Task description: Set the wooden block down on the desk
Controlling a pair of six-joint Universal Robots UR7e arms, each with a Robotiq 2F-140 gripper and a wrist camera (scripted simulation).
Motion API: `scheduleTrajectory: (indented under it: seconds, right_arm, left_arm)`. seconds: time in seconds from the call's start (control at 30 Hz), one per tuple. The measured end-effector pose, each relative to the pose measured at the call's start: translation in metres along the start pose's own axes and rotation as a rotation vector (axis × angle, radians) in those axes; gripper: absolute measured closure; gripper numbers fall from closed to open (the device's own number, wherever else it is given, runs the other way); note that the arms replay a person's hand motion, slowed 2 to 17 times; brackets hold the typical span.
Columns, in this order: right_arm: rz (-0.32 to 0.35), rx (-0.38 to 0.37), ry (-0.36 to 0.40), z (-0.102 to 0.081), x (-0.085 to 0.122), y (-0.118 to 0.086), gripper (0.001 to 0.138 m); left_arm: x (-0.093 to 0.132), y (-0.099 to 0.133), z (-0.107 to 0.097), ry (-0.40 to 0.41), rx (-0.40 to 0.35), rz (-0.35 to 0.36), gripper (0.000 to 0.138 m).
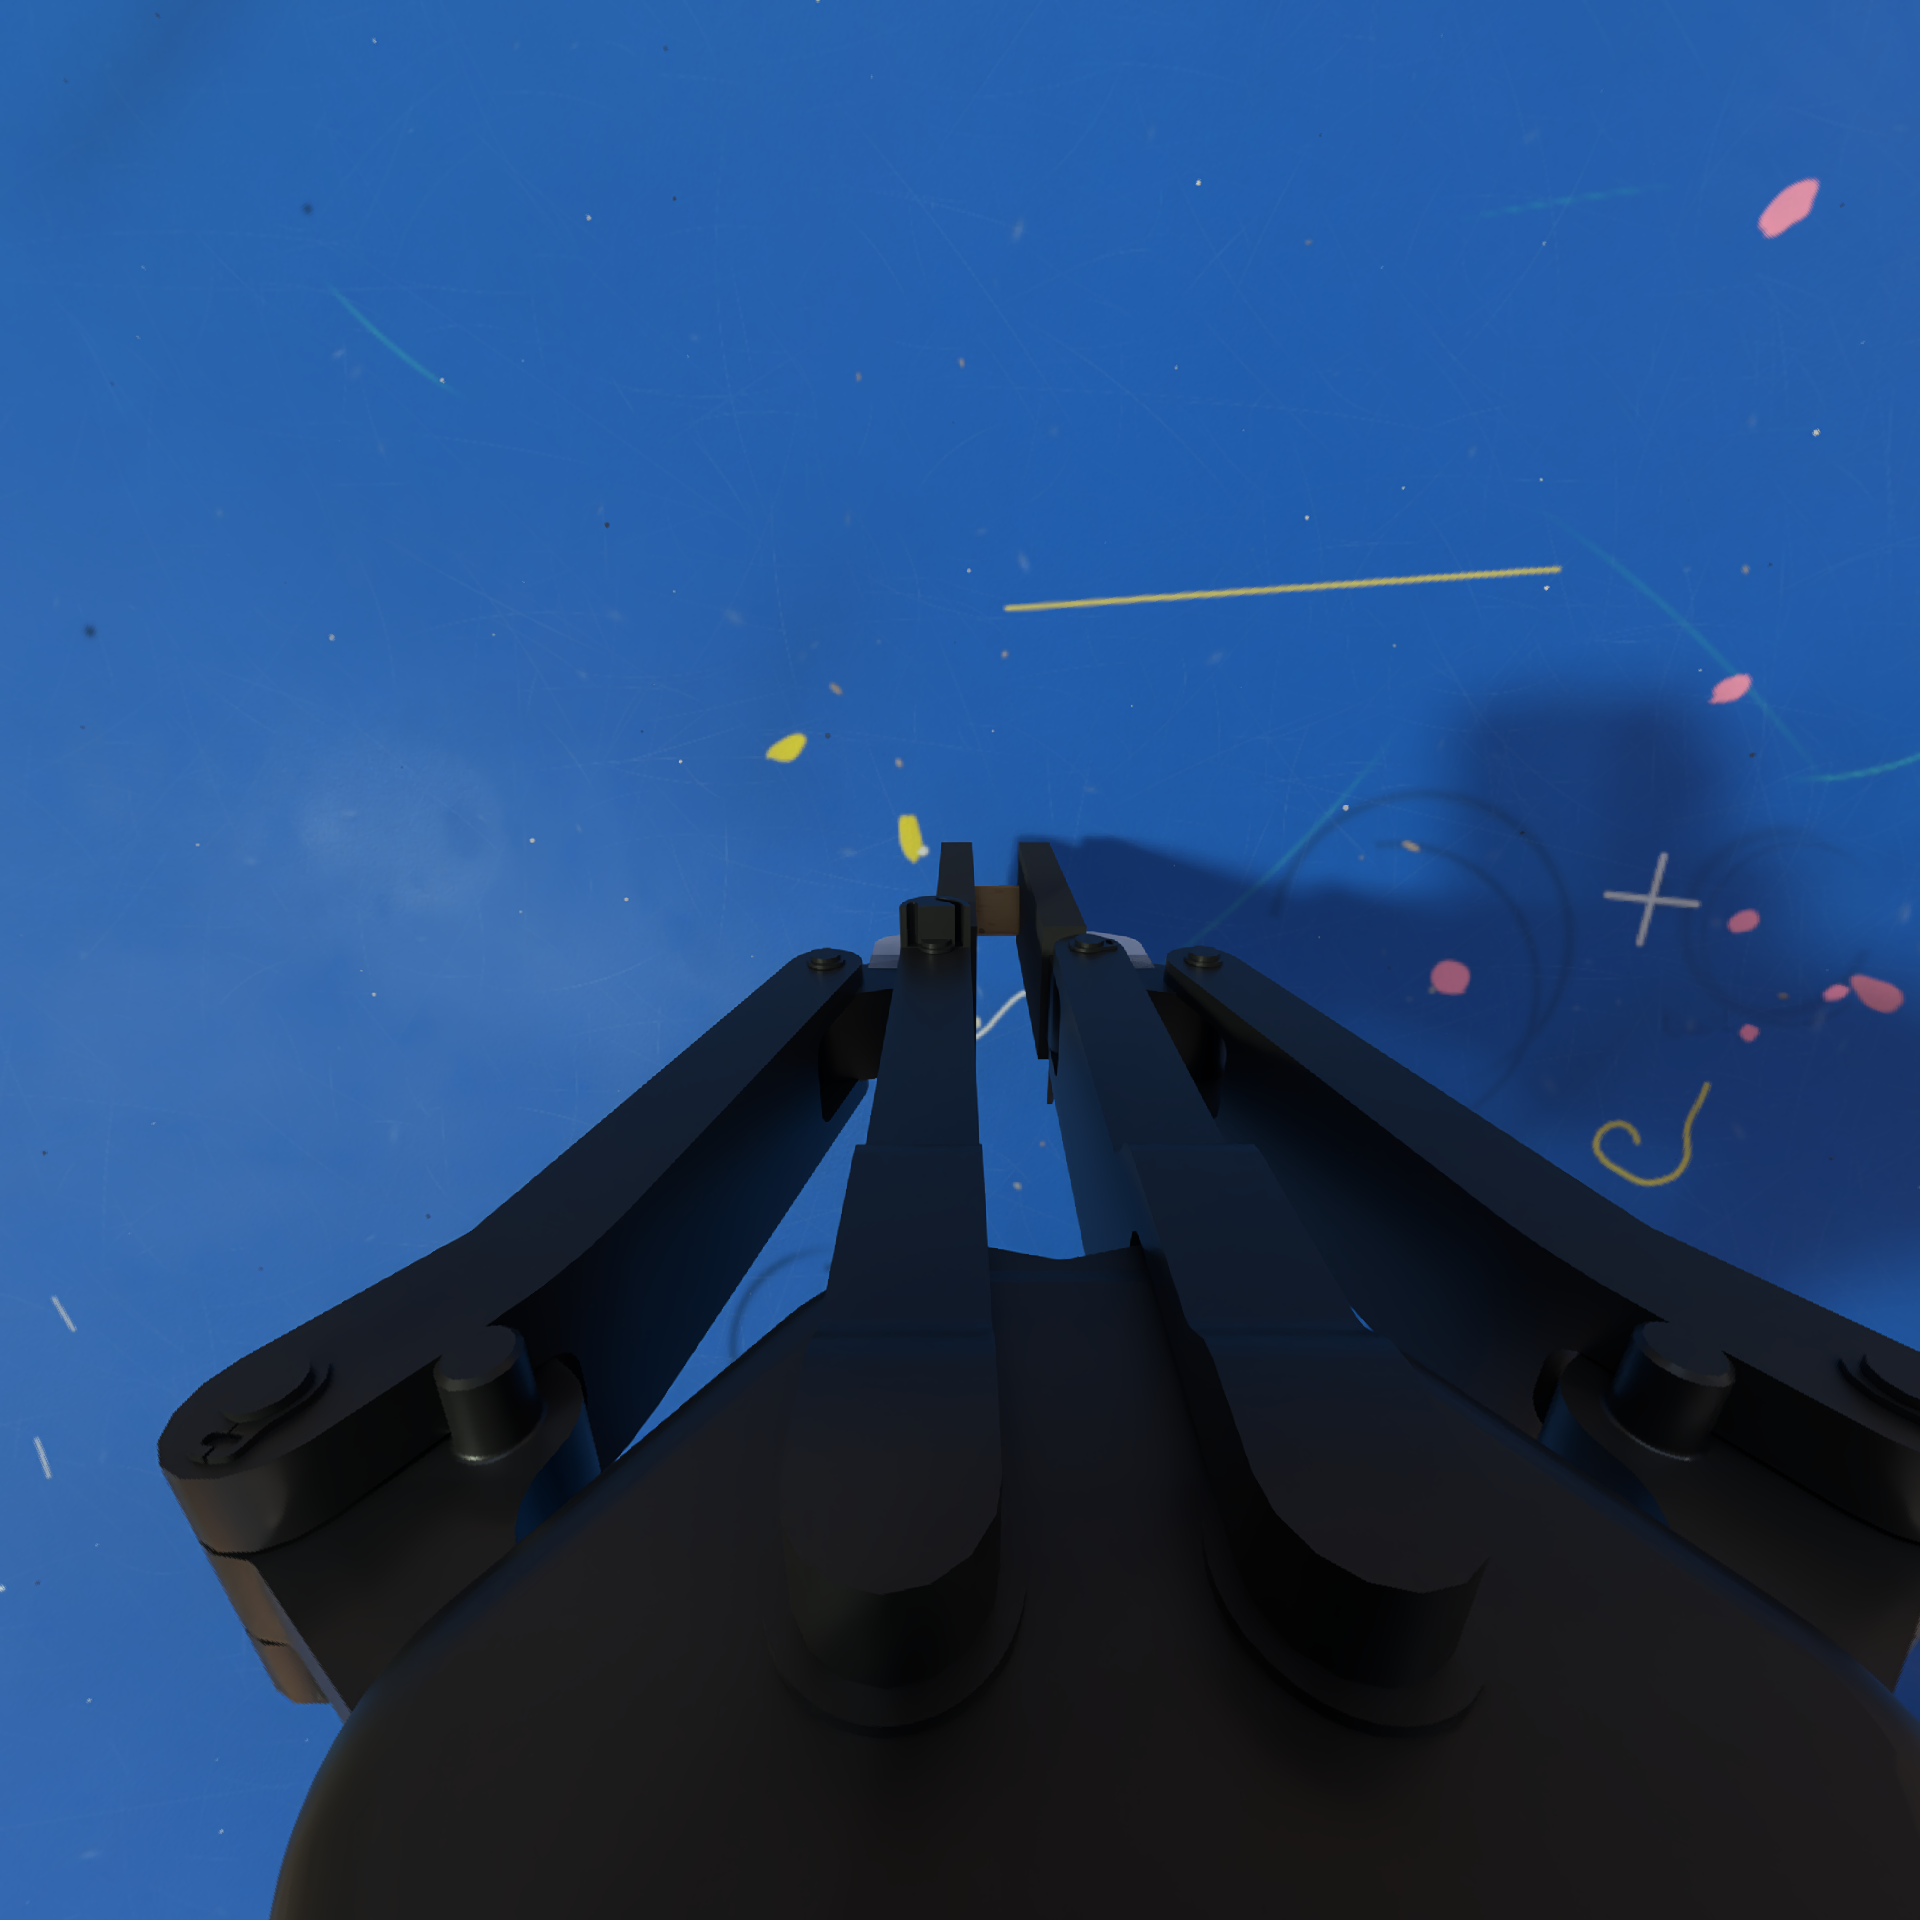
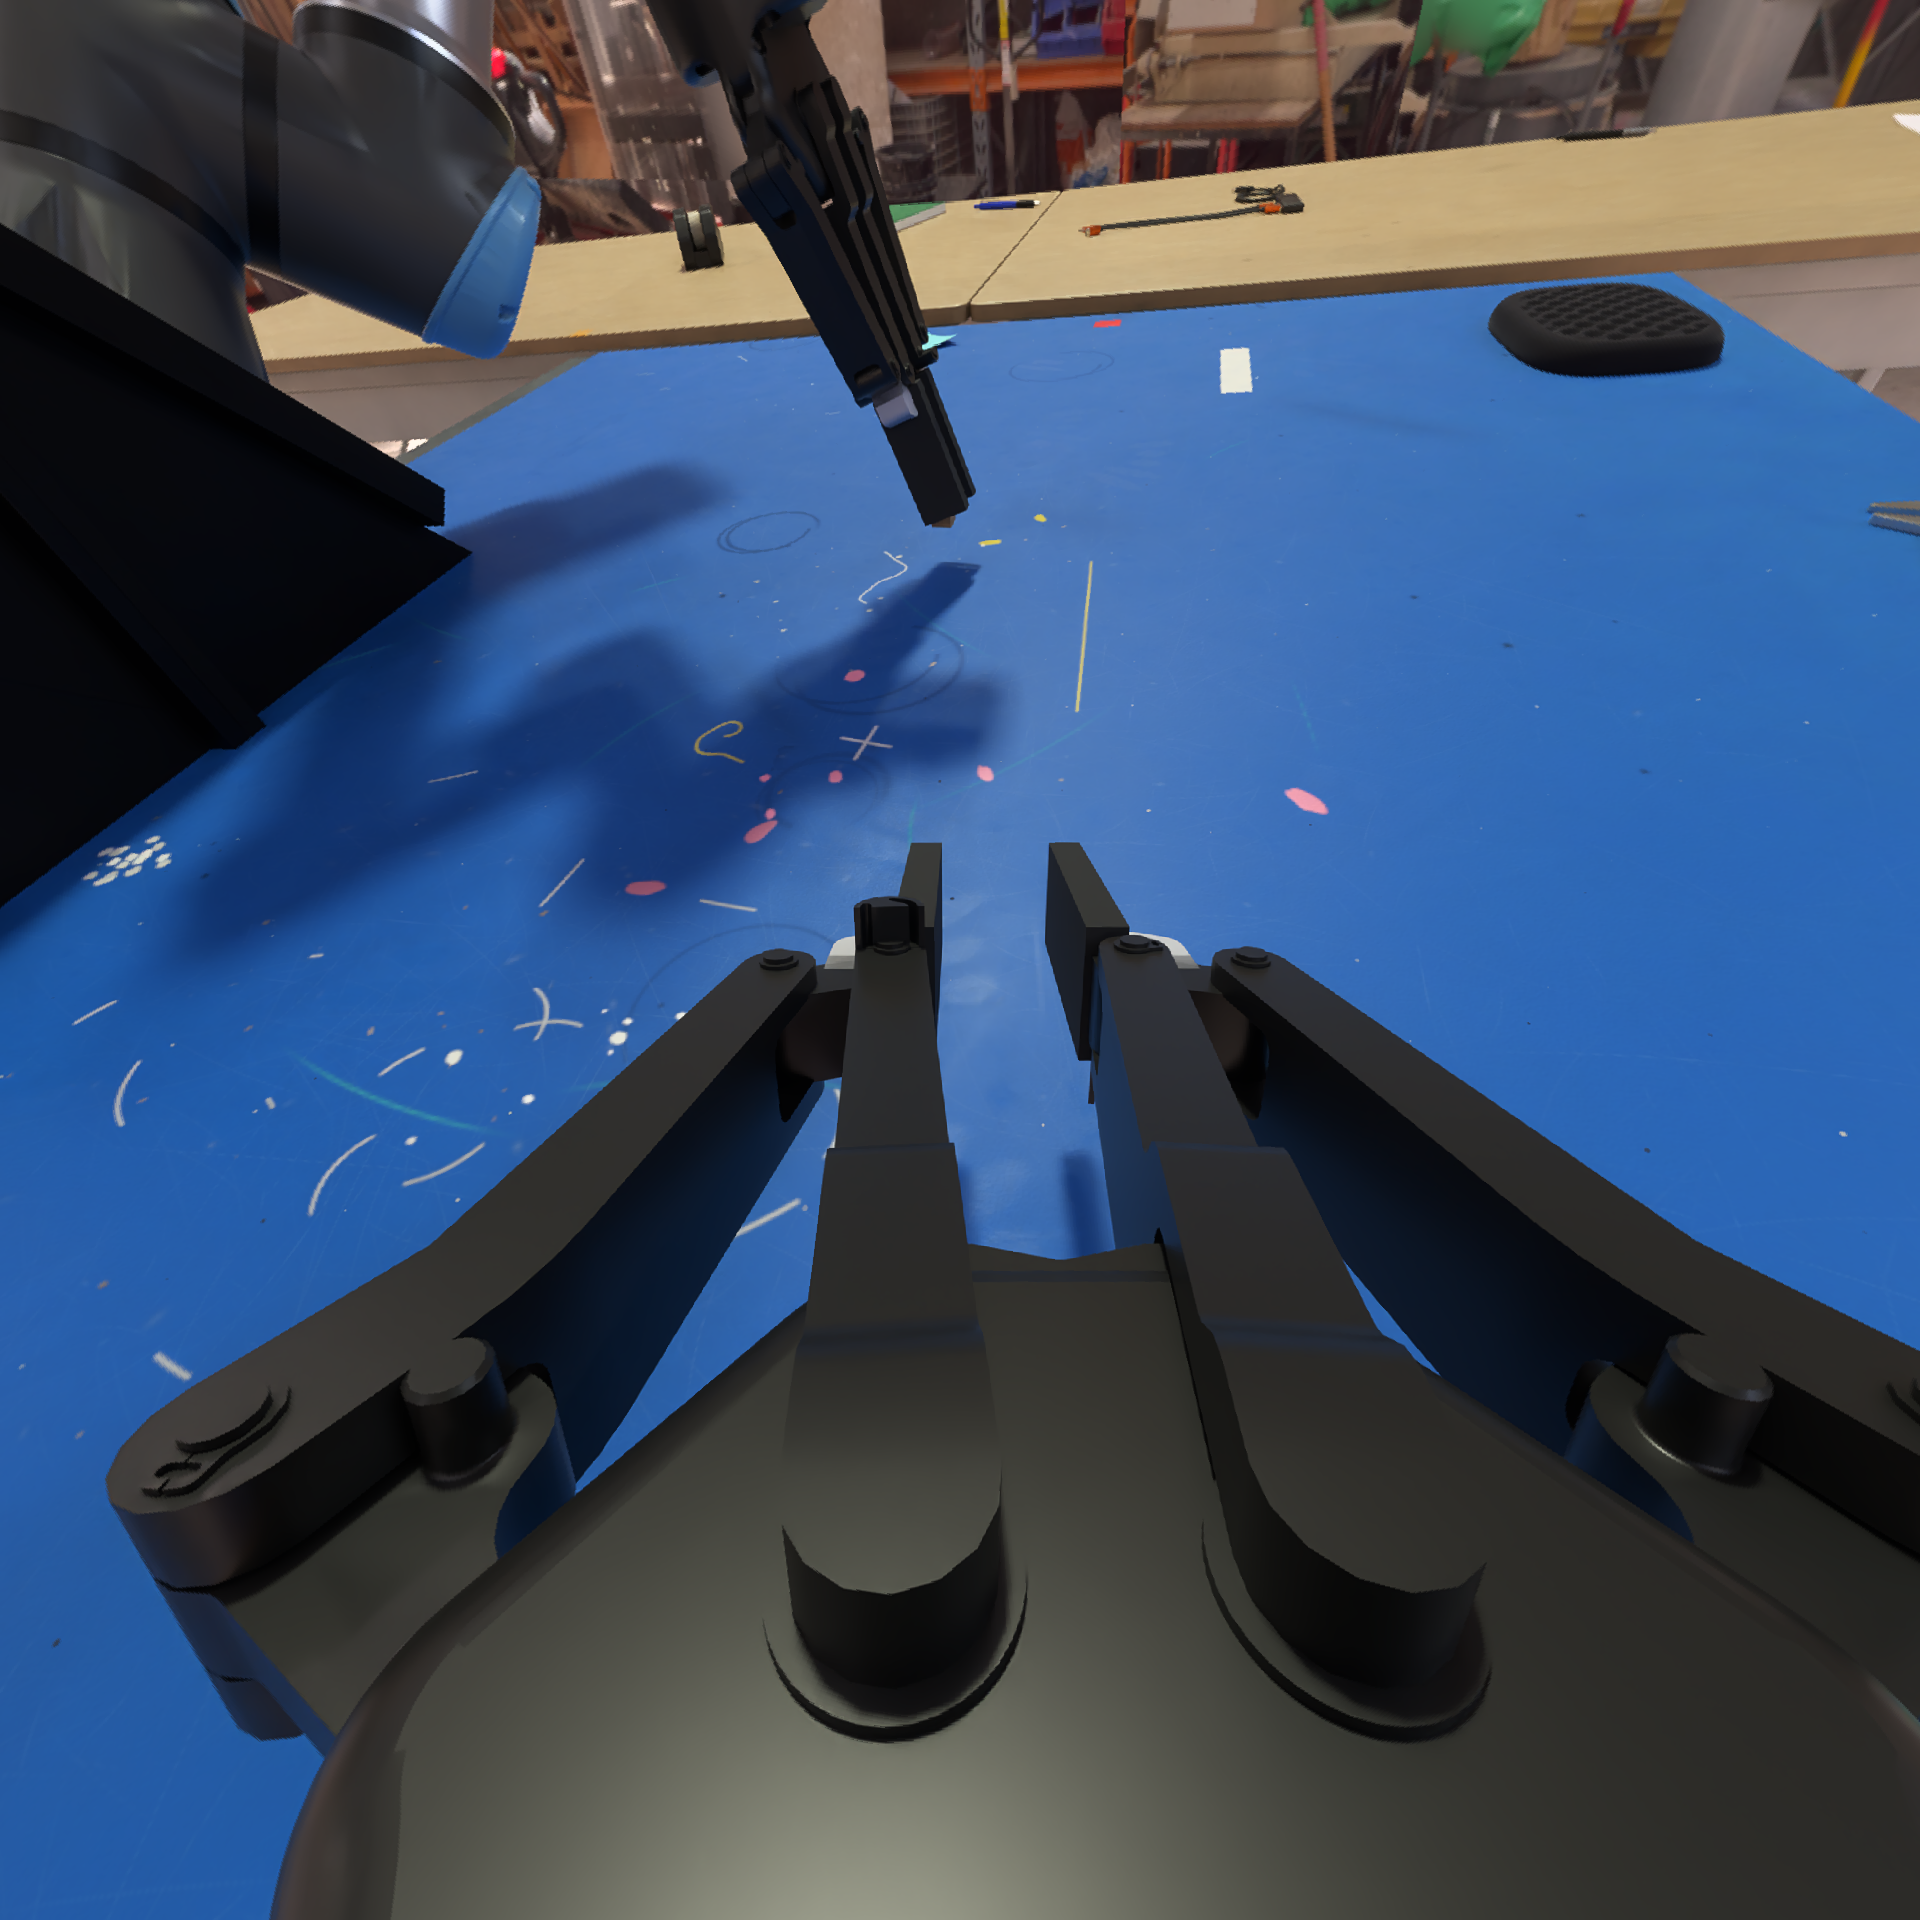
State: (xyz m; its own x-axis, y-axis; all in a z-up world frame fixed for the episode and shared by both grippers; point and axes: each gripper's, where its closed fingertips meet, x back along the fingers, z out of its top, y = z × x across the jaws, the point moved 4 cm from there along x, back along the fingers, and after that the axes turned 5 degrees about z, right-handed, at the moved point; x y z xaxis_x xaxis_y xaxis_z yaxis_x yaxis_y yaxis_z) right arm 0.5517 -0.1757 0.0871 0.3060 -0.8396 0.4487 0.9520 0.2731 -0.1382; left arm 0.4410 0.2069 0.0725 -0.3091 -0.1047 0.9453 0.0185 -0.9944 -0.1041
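Observation:
My left gripper [image 1: 995, 864] is shut on a small wooden block [image 1: 996, 910], which shows as a tan sliver between the pads. It hangs above the blue desk [image 1: 623, 468]. In the right wrist view the left gripper [image 2: 943, 516] points down at the desk from the upper middle, with the block's tan tip [image 2: 943, 523] at its end, a short way above its shadow. My right gripper [image 2: 994, 868] is open and empty, low over the blue desk [image 2: 1455, 675], nearer than the left one.
A black perforated pad [image 2: 1605, 327] lies at the desk's far right. A black panel [image 2: 156, 540] and the left arm's body [image 2: 260, 156] fill the left side. A tan wooden bench [image 2: 1455, 218] with small tools runs behind the desk. Paint marks dot the surface.

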Motion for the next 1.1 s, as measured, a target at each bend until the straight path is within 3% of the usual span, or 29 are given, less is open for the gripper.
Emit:
scheduleTrajectory:
  seconds: [1.1]
  right_arm:
    - [0.009,-0.001,-0.027,-0.002,-0.001,-0.001,0.112]
  left_arm:
    - [-0.011,-0.002,-0.001,-0.037,0.019,0.005,0.127]
